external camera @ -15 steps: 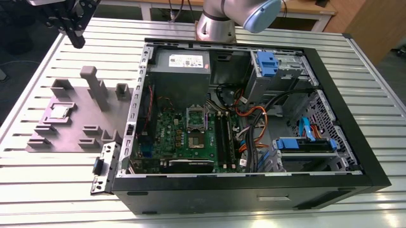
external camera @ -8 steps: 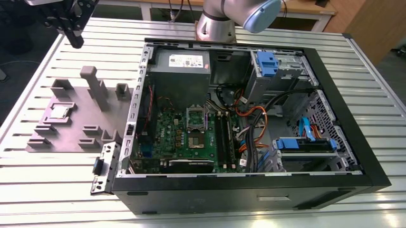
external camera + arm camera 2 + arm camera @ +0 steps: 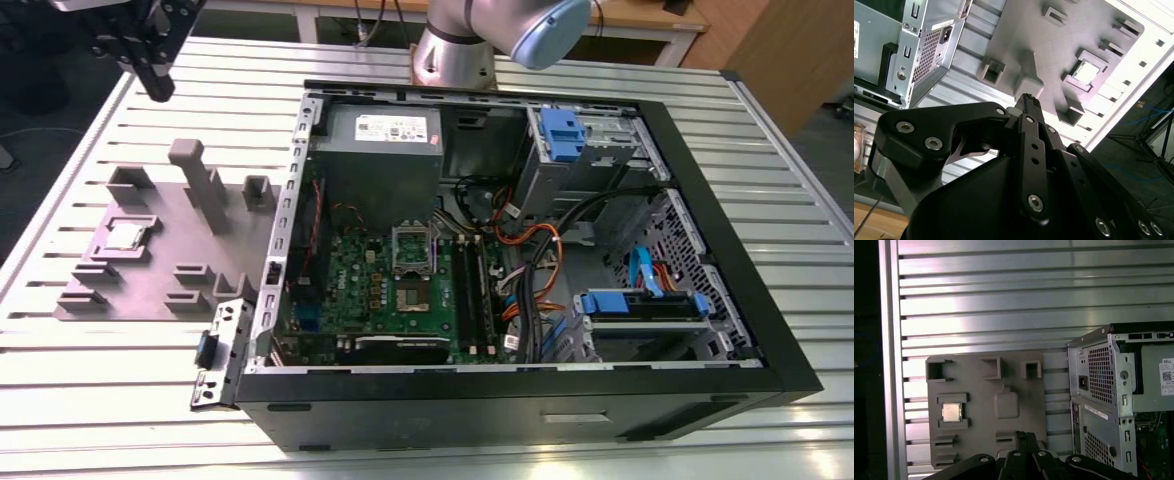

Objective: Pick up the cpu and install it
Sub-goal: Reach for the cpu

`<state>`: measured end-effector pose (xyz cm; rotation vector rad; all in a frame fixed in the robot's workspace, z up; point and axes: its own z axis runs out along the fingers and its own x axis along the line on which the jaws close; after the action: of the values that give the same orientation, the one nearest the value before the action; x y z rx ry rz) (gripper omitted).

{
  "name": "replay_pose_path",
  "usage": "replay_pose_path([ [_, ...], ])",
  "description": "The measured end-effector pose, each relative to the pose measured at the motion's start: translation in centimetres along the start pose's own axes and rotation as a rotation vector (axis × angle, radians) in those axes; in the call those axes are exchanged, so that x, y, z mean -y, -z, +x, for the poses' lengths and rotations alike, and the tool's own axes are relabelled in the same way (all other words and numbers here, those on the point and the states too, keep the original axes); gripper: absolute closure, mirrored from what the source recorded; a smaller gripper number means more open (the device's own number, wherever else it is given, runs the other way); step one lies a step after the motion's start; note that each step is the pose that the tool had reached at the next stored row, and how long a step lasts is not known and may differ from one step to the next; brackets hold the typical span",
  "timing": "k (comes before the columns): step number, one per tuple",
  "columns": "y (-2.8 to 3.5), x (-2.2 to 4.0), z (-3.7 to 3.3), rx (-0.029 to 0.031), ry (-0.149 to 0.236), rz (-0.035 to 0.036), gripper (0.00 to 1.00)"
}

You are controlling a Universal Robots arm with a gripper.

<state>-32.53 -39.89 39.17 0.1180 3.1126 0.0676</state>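
the black two-fingered gripper [image 3: 158, 90] hangs in the air with its slim fingers drawn together at the tips, as both wrist views show [image 3: 1029, 98] [image 3: 1025, 434], and nothing is held between them. directly beneath it is the ribbed silver aluminium table [image 3: 80, 370] and the near edge of the grey-purple plastic fixture plate with raised blocks [image 3: 140, 285], which lies flat on the slats. the tall upright post of that plate [image 3: 200, 185] is the part of the fixture closest under the fingertips. further out from the gripper, well apart from it and untouched, the small flat square cpu with a silver-grey metal lid [image 3: 127, 235] lies level in a shallow recess of the plate, framed by low blocks; it shows in both wrist views [image 3: 1086, 72] [image 3: 952, 412]. off to the side of the gripper, just beside the plate, lies the open black and grey metal computer case [image 3: 534, 400], its perforated rear wall facing the fixture [image 3: 1099, 385]. farthest from the gripper, deep inside the case, a green motherboard [image 3: 380, 290] lies flat among orange and black cables [image 3: 534, 250].
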Motion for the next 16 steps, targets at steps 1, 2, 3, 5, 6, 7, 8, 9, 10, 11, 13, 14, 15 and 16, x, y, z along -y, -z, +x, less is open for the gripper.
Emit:
replay_pose_path([
  [1, -0.01, 0.00, 0.05, 0.0002, 0.000, -0.0001, 0.89],
  [2, 0.00, 0.01, 0.09, 0.0000, 0.000, 0.0000, 0.89],
  [3, 0.00, 0.01, 0.12, 0.0000, 0.000, 0.0000, 0.89],
  [5, 0.00, 0.01, 0.17, 0.0001, 0.000, 0.0000, 0.89],
  [6, 0.00, 0.01, 0.20, 0.0000, 0.000, 0.0000, 0.89],
  [7, 0.00, 0.02, 0.23, 0.0000, 0.000, 0.0000, 0.89],
  [8, 0.00, 0.02, 0.25, 0.0001, 0.000, 0.0000, 0.89],
  [9, 0.00, 0.02, 0.26, 0.0001, 0.000, 0.0000, 0.89],
  [10, 0.01, 0.02, 0.28, 0.0001, 0.000, 0.0000, 0.89],
  [11, 0.00, 0.02, 0.28, 0.0001, 0.000, 0.0000, 0.89],
  [13, 0.00, 0.02, 0.31, 0.0001, 0.000, 0.0000, 0.89],
  [14, 0.01, 0.03, 0.34, 0.0001, 0.000, 0.0000, 0.89],
  [15, 0.01, 0.03, 0.38, 0.0001, 0.000, 0.0000, 0.89],
  [16, 0.01, 0.03, 0.41, 0.0002, 0.000, -0.0001, 0.89],
])
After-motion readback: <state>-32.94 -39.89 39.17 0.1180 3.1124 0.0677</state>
